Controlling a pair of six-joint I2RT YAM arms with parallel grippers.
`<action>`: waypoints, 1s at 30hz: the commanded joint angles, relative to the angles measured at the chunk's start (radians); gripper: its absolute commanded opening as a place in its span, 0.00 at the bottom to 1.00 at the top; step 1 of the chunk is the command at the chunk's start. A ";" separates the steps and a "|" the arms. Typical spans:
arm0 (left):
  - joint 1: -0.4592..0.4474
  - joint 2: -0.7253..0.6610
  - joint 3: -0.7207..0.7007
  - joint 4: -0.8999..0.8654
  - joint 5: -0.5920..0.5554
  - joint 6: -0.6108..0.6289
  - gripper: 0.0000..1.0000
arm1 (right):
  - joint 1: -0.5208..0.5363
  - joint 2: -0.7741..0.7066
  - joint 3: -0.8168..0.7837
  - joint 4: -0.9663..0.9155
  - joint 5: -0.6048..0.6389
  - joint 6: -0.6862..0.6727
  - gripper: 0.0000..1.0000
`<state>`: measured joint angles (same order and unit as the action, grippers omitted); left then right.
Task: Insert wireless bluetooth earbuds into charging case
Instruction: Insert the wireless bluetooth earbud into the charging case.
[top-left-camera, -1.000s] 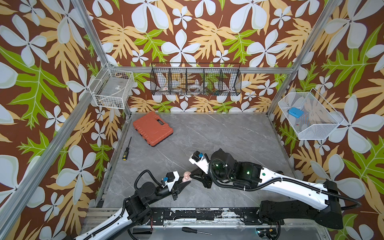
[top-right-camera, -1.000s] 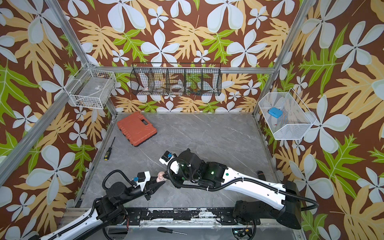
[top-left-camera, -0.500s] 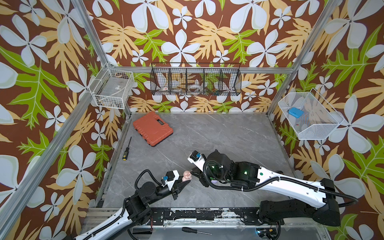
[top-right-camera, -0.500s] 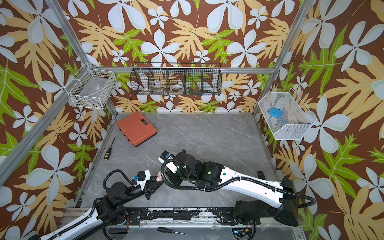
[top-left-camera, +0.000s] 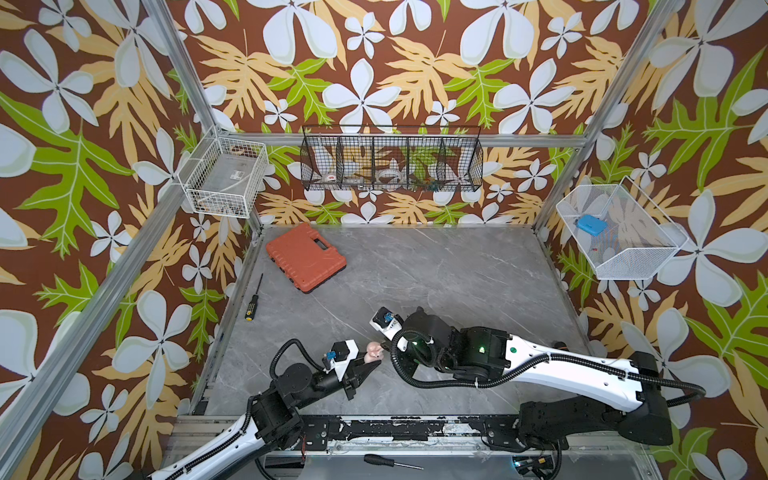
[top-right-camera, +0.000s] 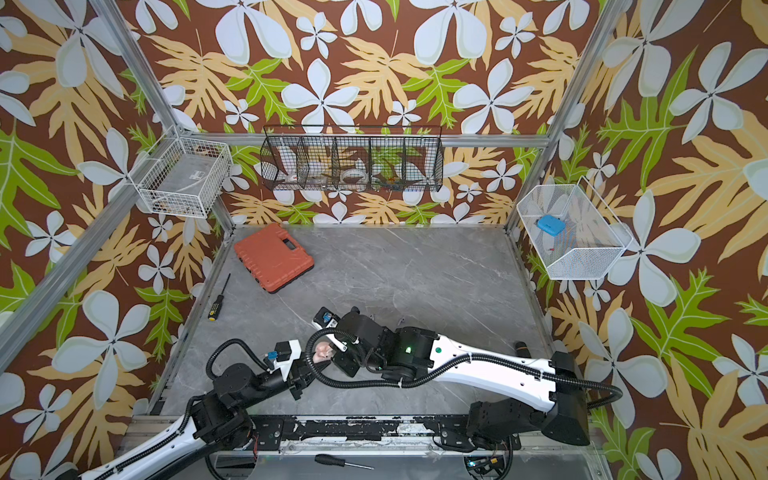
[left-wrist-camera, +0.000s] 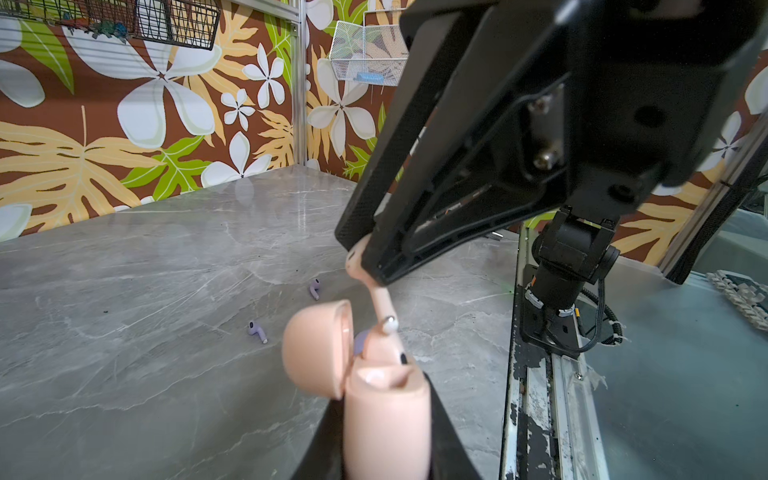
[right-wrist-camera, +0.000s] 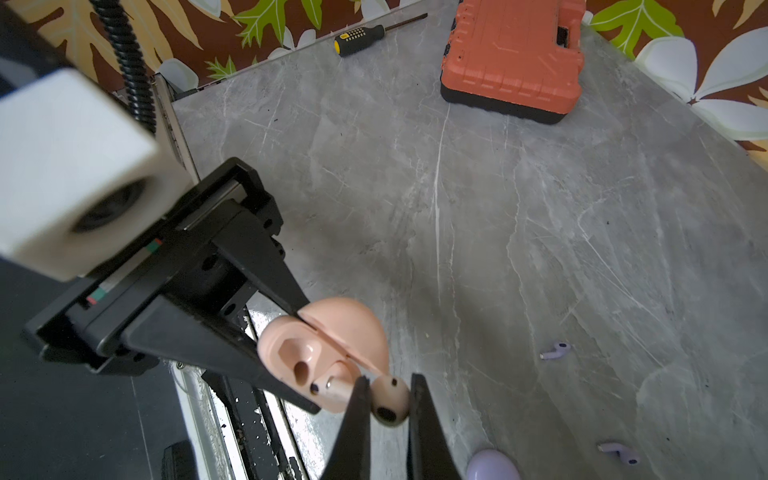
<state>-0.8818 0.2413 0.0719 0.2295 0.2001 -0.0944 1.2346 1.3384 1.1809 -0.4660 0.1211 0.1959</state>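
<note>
My left gripper (left-wrist-camera: 384, 401) is shut on the pale pink charging case (left-wrist-camera: 386, 428), which stands upright with its lid (left-wrist-camera: 316, 347) swung open. My right gripper (right-wrist-camera: 390, 380) is shut on the head of a pink earbud (right-wrist-camera: 390, 402). The stem (left-wrist-camera: 382, 305) of that earbud points down, with its silver tip just above the case mouth. One socket (right-wrist-camera: 301, 370) of the case is empty; another pink earbud (left-wrist-camera: 380, 349) seems to sit in the case. Two lavender earbuds (right-wrist-camera: 555, 351) (right-wrist-camera: 619, 452) lie on the table. In both top views the case (top-left-camera: 373, 352) (top-right-camera: 322, 351) shows between the arms.
A lavender case (right-wrist-camera: 492, 465) sits on the table just by my right gripper. An orange tool case (top-left-camera: 305, 257) and a screwdriver (top-left-camera: 252, 297) lie at the far left. Wire baskets (top-left-camera: 390, 162) hang on the walls. Another screwdriver (top-left-camera: 390, 460) rests on the grey surface next to the front rail.
My right arm has edged left toward the left gripper, carrying the pink earbud closer over the open case. The left arm and the case have stayed put.
</note>
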 joint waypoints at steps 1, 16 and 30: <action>0.001 0.003 0.008 0.024 0.009 -0.007 0.00 | 0.013 0.010 0.015 -0.020 0.054 -0.015 0.10; 0.000 0.010 0.009 0.025 0.009 -0.017 0.00 | 0.061 0.045 0.042 -0.049 0.123 -0.033 0.09; 0.000 0.015 0.009 0.025 0.008 -0.021 0.00 | 0.094 0.058 0.047 -0.058 0.155 -0.061 0.09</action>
<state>-0.8818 0.2565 0.0723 0.2199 0.2073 -0.1093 1.3216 1.3952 1.2217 -0.5095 0.2588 0.1505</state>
